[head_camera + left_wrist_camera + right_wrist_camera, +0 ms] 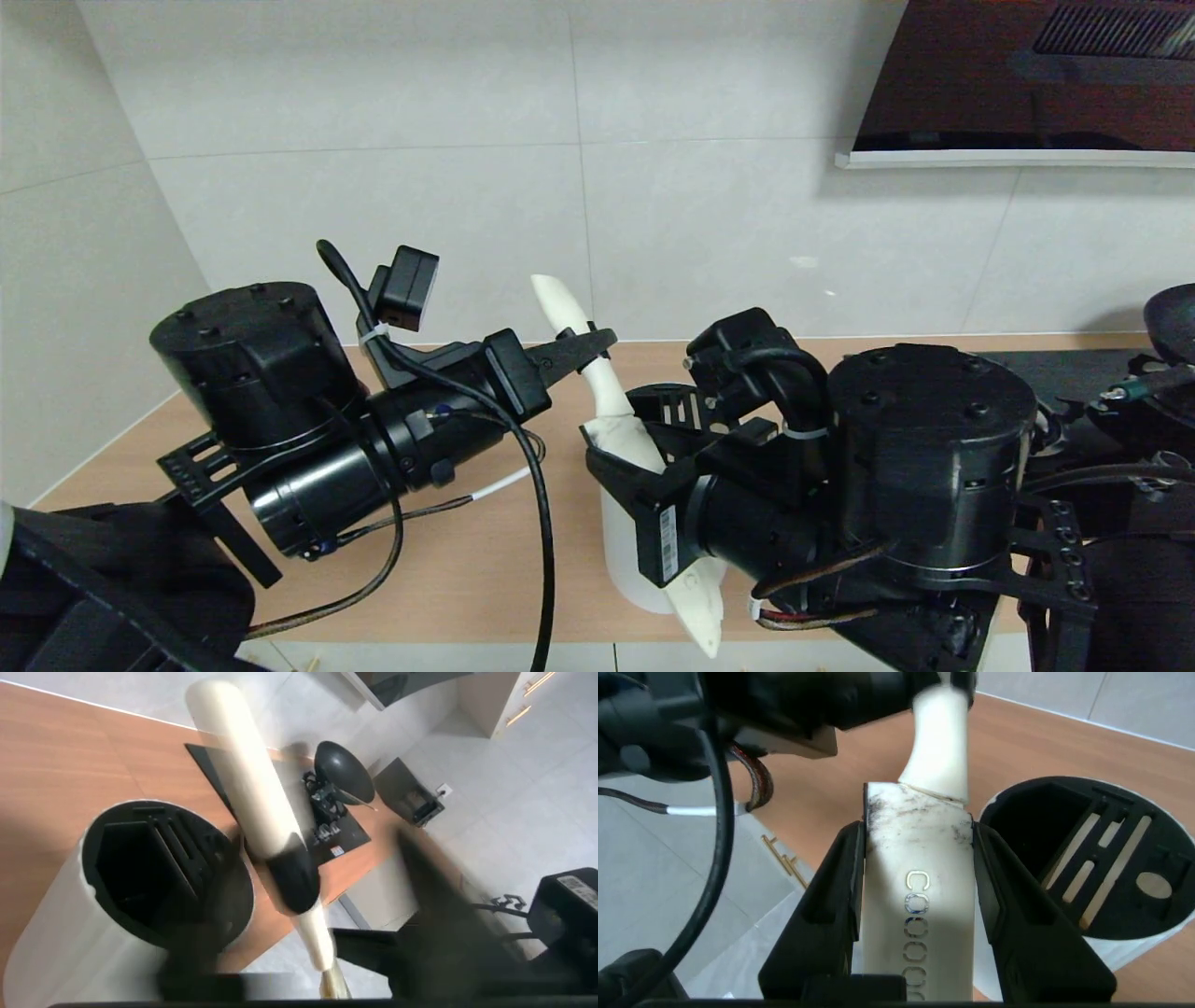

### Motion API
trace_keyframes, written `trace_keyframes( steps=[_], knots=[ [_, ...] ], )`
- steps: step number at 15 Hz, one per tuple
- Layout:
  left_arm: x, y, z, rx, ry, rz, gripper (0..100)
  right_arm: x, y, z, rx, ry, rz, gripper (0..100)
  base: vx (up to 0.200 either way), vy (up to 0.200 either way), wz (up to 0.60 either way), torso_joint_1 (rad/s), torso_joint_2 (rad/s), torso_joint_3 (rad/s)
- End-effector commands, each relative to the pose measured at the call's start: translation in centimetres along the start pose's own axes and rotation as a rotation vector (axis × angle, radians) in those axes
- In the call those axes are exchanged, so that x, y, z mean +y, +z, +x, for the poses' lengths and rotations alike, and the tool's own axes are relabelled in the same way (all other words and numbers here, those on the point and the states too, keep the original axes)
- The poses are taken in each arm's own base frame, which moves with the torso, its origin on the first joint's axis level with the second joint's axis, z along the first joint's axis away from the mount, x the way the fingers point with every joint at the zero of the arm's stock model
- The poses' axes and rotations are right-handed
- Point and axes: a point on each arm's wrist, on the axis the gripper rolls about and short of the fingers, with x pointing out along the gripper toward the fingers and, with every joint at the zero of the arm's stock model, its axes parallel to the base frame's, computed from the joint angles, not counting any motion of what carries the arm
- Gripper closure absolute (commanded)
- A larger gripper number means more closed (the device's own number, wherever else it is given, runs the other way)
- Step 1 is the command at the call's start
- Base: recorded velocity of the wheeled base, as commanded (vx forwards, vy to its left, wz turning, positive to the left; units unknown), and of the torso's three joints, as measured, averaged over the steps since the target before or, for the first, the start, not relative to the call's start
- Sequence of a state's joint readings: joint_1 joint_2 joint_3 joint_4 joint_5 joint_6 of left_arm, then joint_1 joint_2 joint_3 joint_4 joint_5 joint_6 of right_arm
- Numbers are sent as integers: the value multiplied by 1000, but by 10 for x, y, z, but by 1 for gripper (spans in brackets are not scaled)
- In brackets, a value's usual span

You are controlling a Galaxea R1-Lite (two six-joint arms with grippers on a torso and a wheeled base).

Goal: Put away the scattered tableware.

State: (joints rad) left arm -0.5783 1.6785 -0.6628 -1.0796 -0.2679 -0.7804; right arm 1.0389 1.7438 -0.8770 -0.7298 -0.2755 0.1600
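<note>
White knife (607,385) held above utensil holder (624,551), not yet inside (storing unfinished). Left hand (583,350) grips handle; right hand (920,896) clamps blade.

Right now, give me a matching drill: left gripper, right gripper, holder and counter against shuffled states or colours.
1 left gripper
2 right gripper
3 holder
4 counter

A wood-brown
B shut on the utensil at its wide part
C white, with a black insert
D shut on the utensil's thin handle

Pairs: 1-D, 2-B, 3-C, 4-A
</note>
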Motion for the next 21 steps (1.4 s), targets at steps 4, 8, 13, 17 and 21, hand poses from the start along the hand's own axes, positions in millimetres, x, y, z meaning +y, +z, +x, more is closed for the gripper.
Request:
trace_keyframes(
  steps=[4, 8, 13, 17, 21],
  knots=[
    [-1, 0, 0, 0, -3, -3, 100, -1, 2, -1, -13, -22, 2, 100, 0, 0, 0, 0, 0, 0],
    [-1, 1, -1, -4, -3, -7, 100, -1, 4, -2, -26, -26, 6, 100, 0, 0, 0, 0, 0, 0],
    [-7, 5, -4, -22, -16, 1, 100, -1, 7, -3, -52, -32, 14, 0, 0, 0, 0, 0, 0, 0],
    [-47, 48, -22, -129, -18, 27, 100, -26, 40, -36, -158, -88, 37, 0, 0, 0, 0, 0, 0, 0],
    [-80, 97, -6, -269, 271, 180, 100, -73, 63, -62, -193, -249, 40, 0, 0, 0, 0, 0, 0, 0]
  ],
)
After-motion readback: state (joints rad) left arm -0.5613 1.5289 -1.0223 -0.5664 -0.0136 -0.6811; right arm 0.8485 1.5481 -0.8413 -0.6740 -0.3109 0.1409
